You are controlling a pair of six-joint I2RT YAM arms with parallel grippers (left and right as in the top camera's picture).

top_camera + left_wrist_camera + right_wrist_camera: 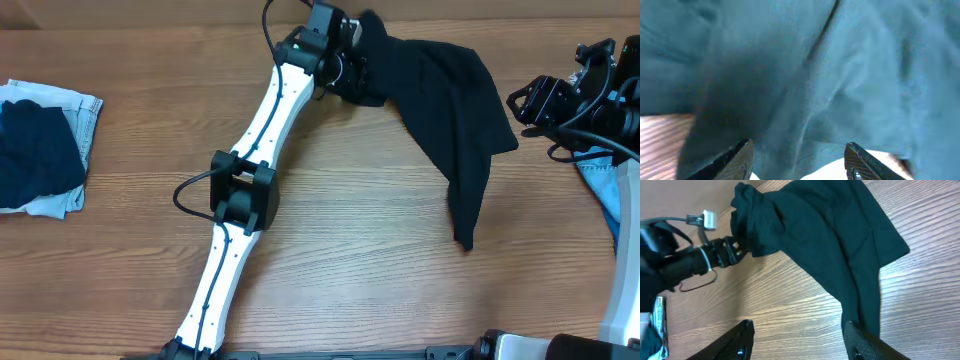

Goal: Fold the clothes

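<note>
The clothes are one plain black garment, lying crumpled on the wooden table from the far middle down to a narrow tail at the right. My left gripper sits at the garment's far left end. In the left wrist view the cloth fills the frame and sags between the wide-apart jaws of that gripper. My right gripper hovers to the right of the garment, apart from it. In the right wrist view it stands open over bare wood, with the clothes ahead of it.
A stack of dark blue and pale denim pieces lies at the left edge. Light-blue denim shows at the right edge under the right arm. The left arm stretches diagonally across the table's middle.
</note>
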